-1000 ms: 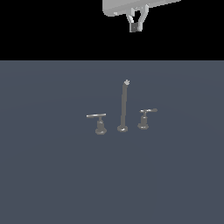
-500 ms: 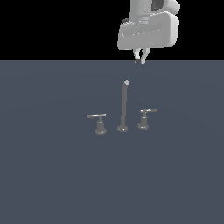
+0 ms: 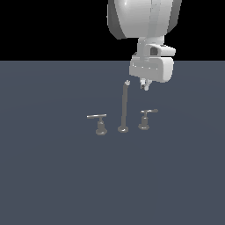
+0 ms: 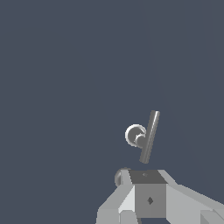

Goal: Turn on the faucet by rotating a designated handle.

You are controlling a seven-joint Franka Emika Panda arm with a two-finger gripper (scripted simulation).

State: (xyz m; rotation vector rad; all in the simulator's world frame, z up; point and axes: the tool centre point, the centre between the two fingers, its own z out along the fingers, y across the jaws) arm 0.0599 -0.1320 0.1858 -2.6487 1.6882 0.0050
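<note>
The gripper (image 3: pixel 144 86) hangs above the handle (image 3: pixel 146 118), right of center in the exterior view, beside the faucet (image 3: pixel 123 107) spout tip; whether its jaws are apart or closed, I cannot tell.

Faucet (image 3: pixel 123 107) set standing on a flat floor (image 3: pixel 52 176), spout upright in the middle. Handle (image 3: pixel 145 119) with the short lever just to the exterior view's right of the spout foot; T-bar handle (image 3: pixel 99 123) to the exterior view's left, a little farther off. Gripper (image 3: pixel 144 85) hanging in the air above the short-lever handle, beside the spout tip and apart from it. In the wrist view, short-lever handle (image 4: pixel 144 136) beyond the gripper's (image 4: pixel 146 199) body.
</note>
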